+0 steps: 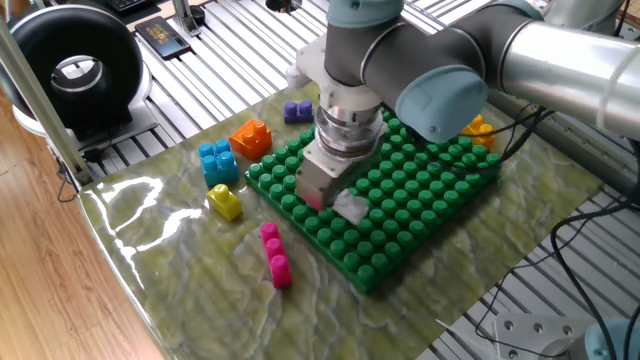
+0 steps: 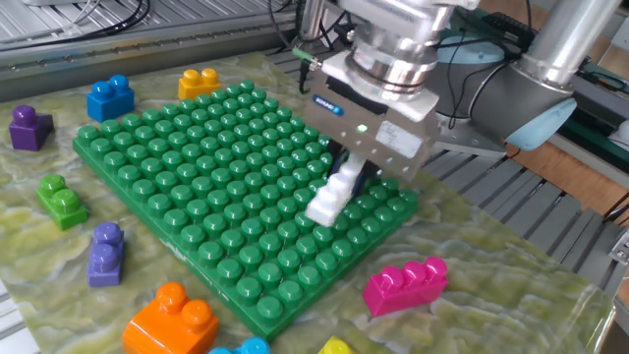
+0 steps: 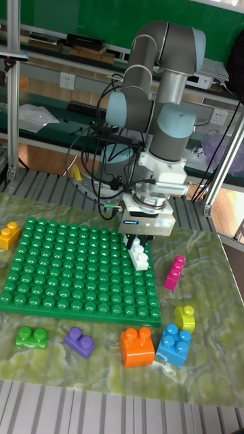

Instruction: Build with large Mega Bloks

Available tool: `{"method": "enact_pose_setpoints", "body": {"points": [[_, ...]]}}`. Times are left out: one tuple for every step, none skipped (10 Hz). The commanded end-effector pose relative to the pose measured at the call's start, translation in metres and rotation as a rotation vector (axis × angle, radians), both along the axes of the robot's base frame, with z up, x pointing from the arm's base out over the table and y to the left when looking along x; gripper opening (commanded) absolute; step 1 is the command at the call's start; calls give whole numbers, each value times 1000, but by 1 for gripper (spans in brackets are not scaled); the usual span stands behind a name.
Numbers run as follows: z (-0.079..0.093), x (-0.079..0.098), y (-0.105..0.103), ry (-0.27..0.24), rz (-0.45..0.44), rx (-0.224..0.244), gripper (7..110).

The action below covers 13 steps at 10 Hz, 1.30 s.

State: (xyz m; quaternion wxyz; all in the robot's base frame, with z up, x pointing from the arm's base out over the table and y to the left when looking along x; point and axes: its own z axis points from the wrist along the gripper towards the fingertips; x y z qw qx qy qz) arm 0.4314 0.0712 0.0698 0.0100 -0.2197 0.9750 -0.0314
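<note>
The robot's two-finger gripper (image 2: 346, 179) has its fingers closed on the long white plastic brick (image 2: 333, 195), holding it tilted over the right part of the big green studded baseplate (image 2: 187, 187), lower end close to the studs. Off the plate's right edge lies a pink studded brick (image 3: 175, 271), with yellow (image 3: 184, 317), blue (image 3: 175, 344) and orange bricks (image 3: 136, 345) nearer.

The baseplate (image 2: 177, 177) is glossy green plastic, as are the bricks: white (image 2: 334, 194), pink (image 2: 405, 283), orange (image 2: 172, 320). The worktop (image 1: 180, 250) has a shiny marbled sheet (glare streaks show). The arm (image 1: 560, 60) is brushed metal with matt blue-grey plastic caps.
</note>
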Motion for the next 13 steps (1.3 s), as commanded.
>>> {"method": "enact_pose_setpoints", "body": {"points": [[11, -24, 5, 84, 622, -14, 7], [13, -26, 2, 93, 753, -41, 7], [15, -25, 1, 78, 785, -62, 7], [16, -20, -6, 75, 803, -87, 7], [15, -15, -11, 74, 817, -87, 7], [14, -9, -12, 64, 824, -81, 7], [13, -8, -10, 55, 785, -63, 7], [12, 0, 6, -13, 550, 3, 7], [10, -2, 24, -7, 339, 115, 7], [8, 2, 31, -3, 180, 191, 7], [1, 12, 11, -35, -7, 129, 7], [-4, 11, -18, -34, -172, 4, 7], [-11, 2, -11, 14, -283, 34, 7]]}}
